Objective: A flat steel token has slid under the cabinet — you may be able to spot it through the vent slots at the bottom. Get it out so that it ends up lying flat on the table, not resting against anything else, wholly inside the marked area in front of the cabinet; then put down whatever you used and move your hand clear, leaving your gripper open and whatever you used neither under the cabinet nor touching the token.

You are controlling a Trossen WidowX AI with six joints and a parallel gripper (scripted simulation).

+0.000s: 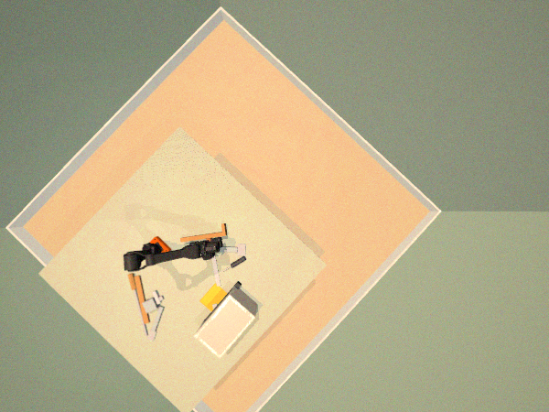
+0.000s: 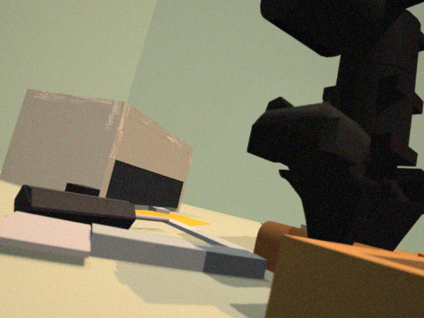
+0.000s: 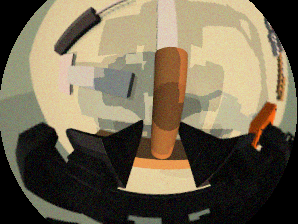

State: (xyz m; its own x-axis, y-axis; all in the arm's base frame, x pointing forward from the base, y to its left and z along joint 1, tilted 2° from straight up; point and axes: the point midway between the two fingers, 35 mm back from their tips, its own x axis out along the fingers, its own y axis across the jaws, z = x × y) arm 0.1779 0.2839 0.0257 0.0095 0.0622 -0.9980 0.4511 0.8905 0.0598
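The pale cabinet [image 1: 226, 326] [image 2: 71, 141] stands on the table with the yellow marked area [image 1: 211, 298] [image 2: 191, 221] in front of it. A tool with a brown handle [image 3: 166, 90] [image 2: 272, 240] [image 1: 216, 274] and a thin pale shaft [image 2: 198, 231] [image 3: 164, 16] lies on the table, pointing toward the yellow area. My gripper [image 1: 219, 249] [image 2: 339, 226] [image 3: 161, 124] is open and straddles the handle with gaps on both sides. A small grey piece [image 2: 159, 209] shows at the foot of the cabinet's front. I cannot tell whether it is the token.
An orange L-shaped tool [image 1: 206, 236] [image 2: 336, 283] lies by the arm. A grey block tool [image 1: 235, 249] [image 2: 148, 247] [image 3: 109, 83] and a dark bar [image 1: 238, 262] [image 2: 74, 206] [image 3: 76, 26] lie near the gripper. An orange stick [image 1: 141, 298] and a grey frame [image 1: 155, 316] lie to the left.
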